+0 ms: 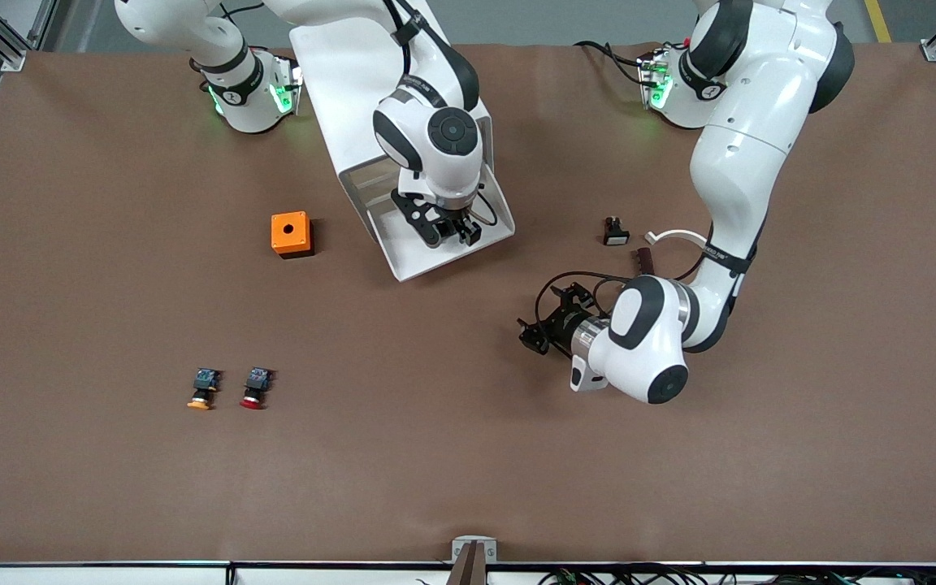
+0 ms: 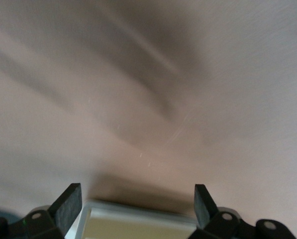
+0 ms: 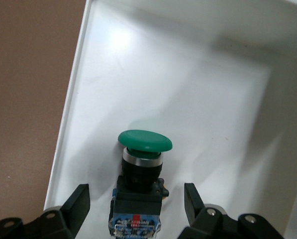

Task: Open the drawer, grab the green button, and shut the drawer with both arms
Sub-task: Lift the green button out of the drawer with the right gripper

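Observation:
The white cabinet (image 1: 338,73) stands between the arm bases, with its top drawer (image 1: 415,258) pulled out toward the front camera. My right gripper (image 1: 448,231) is down in this drawer and hides the button in the front view. In the right wrist view the button (image 3: 144,142) lies on the drawer floor (image 3: 198,99), green cap away from the wrist. The right gripper (image 3: 137,191) is open, with its fingers either side of the black body and not touching it. My left gripper (image 1: 535,335) hangs over the bare table, open and empty (image 2: 138,191).
An orange box (image 1: 292,234) sits beside the drawer toward the right arm's end. A yellow-capped button (image 1: 203,389) and a red-capped button (image 1: 255,388) lie nearer the front camera. A small black and white part (image 1: 615,231) and a dark strip (image 1: 644,258) lie near the left arm.

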`<state>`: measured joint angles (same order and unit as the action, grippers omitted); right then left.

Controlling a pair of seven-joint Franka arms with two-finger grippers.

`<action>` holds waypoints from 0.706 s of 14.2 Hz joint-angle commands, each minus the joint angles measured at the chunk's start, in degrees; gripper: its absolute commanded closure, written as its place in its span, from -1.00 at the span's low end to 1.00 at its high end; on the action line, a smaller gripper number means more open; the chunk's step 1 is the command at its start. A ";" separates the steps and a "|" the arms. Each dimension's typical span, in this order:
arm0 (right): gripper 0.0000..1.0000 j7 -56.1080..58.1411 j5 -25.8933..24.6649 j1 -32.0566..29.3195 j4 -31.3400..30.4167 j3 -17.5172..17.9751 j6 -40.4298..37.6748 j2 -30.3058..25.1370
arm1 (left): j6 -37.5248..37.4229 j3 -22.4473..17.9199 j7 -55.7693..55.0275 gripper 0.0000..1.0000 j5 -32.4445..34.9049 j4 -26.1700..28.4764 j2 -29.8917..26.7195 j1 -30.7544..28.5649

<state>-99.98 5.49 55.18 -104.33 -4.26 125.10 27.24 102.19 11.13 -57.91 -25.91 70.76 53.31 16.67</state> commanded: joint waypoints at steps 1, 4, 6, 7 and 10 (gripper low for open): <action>-0.19 -1.09 -0.22 0.80 -0.35 -0.58 0.40 0.44 | 6.41 0.21 0.70 -0.99 6.99 1.57 -3.56 1.43; 0.41 -1.00 -0.13 0.45 -0.27 -0.58 -0.12 0.44 | 9.86 0.39 0.17 -0.99 12.35 2.45 -6.28 4.24; 0.68 -0.04 -0.13 0.10 0.26 -0.58 -0.30 0.36 | 11.00 0.47 -0.97 -0.99 16.84 2.89 -7.52 6.18; 0.73 0.31 -0.22 -0.25 0.96 -0.66 -0.82 0.36 | 11.36 0.39 -2.54 -0.99 17.81 2.89 -7.52 6.97; 0.85 7.85 -0.04 -4.02 4.90 -0.66 -6.86 0.27 | 12.06 0.38 -6.24 -0.99 22.64 2.98 -7.96 8.99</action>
<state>-97.10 5.45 54.19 -102.65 -5.13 122.49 27.43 112.80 11.78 -61.98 -6.28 71.39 47.20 24.72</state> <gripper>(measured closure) 0.586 0.004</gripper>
